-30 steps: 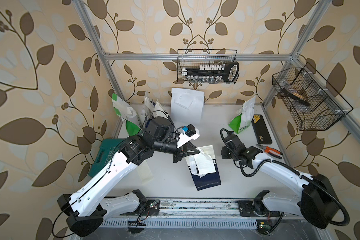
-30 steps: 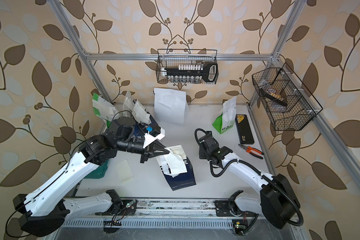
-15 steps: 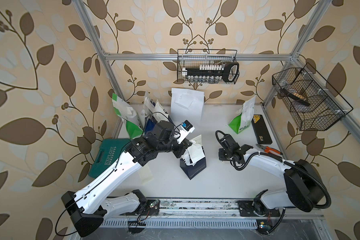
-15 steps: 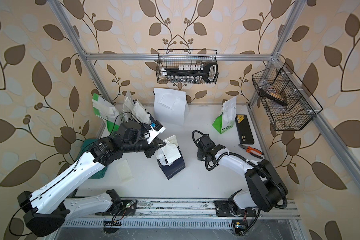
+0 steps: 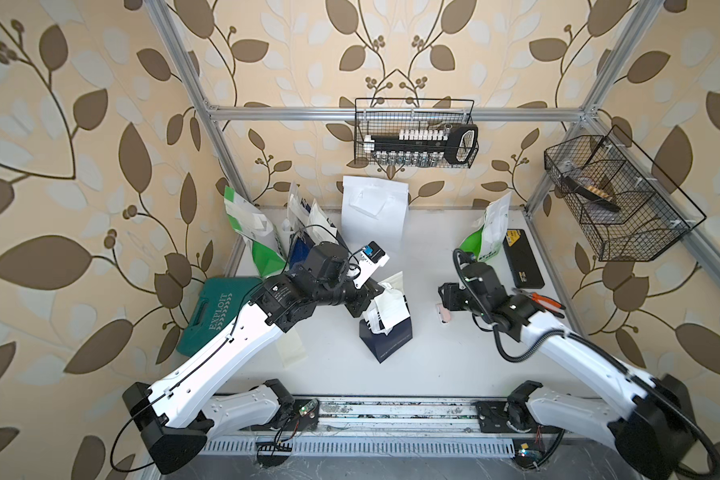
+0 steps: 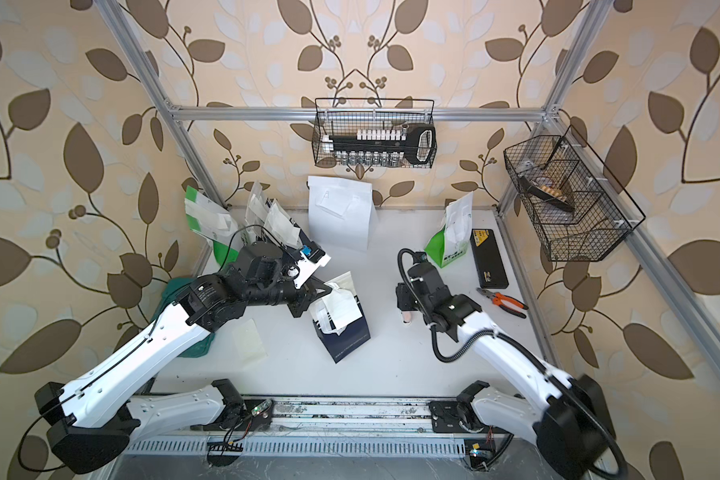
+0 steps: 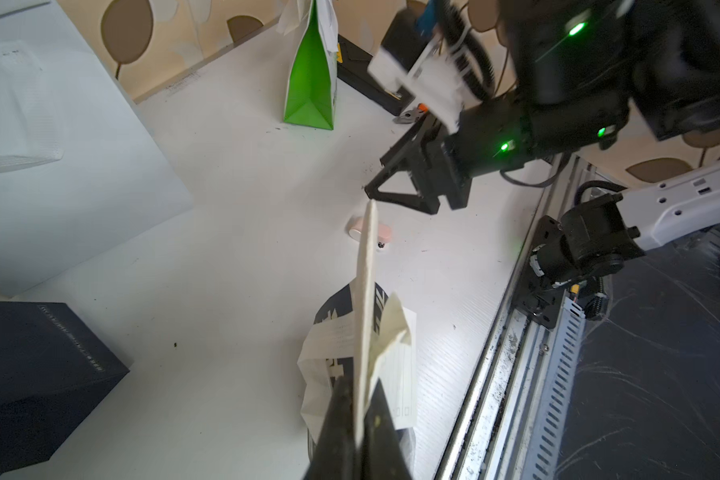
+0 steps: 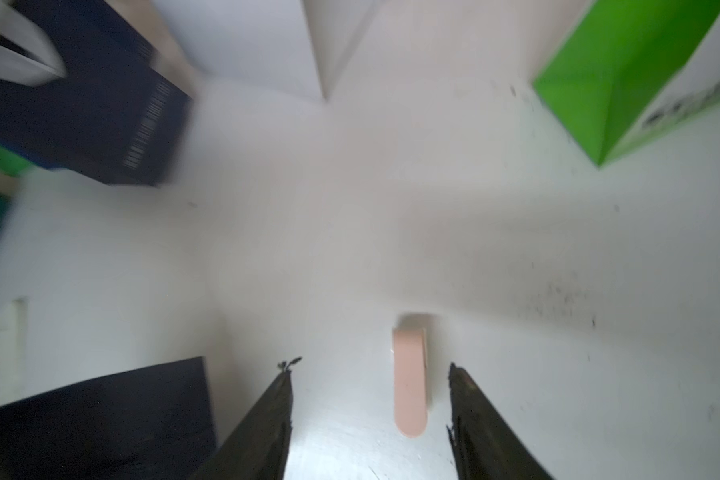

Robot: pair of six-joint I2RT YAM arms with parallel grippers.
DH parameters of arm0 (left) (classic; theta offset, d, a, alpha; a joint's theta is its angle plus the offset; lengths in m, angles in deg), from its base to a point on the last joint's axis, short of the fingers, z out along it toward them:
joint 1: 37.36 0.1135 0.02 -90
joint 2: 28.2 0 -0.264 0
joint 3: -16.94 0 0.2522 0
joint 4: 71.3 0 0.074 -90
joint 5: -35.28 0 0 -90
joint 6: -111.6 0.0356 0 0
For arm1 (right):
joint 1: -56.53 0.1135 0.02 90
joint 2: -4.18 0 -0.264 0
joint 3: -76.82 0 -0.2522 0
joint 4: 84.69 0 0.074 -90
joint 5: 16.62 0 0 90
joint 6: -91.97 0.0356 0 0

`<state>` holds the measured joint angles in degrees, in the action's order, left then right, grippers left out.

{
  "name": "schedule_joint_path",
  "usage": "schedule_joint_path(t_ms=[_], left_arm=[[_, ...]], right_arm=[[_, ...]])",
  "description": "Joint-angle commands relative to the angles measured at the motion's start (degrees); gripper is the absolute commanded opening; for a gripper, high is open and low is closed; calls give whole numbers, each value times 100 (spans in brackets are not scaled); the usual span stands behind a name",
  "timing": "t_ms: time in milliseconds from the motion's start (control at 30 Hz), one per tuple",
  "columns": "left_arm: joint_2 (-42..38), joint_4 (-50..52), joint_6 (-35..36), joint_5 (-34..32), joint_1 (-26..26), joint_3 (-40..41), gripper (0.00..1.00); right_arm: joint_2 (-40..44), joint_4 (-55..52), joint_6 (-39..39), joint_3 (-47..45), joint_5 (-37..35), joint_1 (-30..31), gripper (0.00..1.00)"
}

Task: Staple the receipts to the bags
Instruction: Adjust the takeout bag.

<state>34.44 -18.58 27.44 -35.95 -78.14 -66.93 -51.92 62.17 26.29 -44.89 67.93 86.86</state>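
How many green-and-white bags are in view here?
2 green-and-white bags: back-left bag in the corner, back-right bag beside the black case. None seems hidden.

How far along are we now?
Partway, apparently: the white bag and others at the back carry slips; staples unclear. In hand: left gripper pinches a receipt against the navy bag; pink stapler lies under the open right gripper. Left: a loose receipt on the table.

On white tabletop (image 5: pixel 441 357): teal plastic tool case (image 5: pixel 213 311) at left edge, flat black rectangular case with yellow label (image 5: pixel 522 259) along right edge, orange-handled pliers (image 5: pixel 543 300) just beside it; black wire basket (image 5: pixel 360 137) holding black socket rack (image 5: pixel 416 143) on back wall, second black wire basket (image 5: pixel 641 245) on right wall.
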Motion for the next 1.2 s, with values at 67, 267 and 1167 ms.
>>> schedule_joint_path(t_ms=[67, 267, 1167], left_arm=[[-60, -5, 295, 1297, 28, -157, 0], [-256, -37, 476, 2398, 34, -115, 0], [-76, -142, 22, 2194, 17, -478, 0]], right_arm=[[1095, 1011, -774, -48, 2481, 8, 79], [894, 1080, -955, 471, 4538, 22, 95], [44, 1412, -1053, 918, 4512, 1001, 19]])
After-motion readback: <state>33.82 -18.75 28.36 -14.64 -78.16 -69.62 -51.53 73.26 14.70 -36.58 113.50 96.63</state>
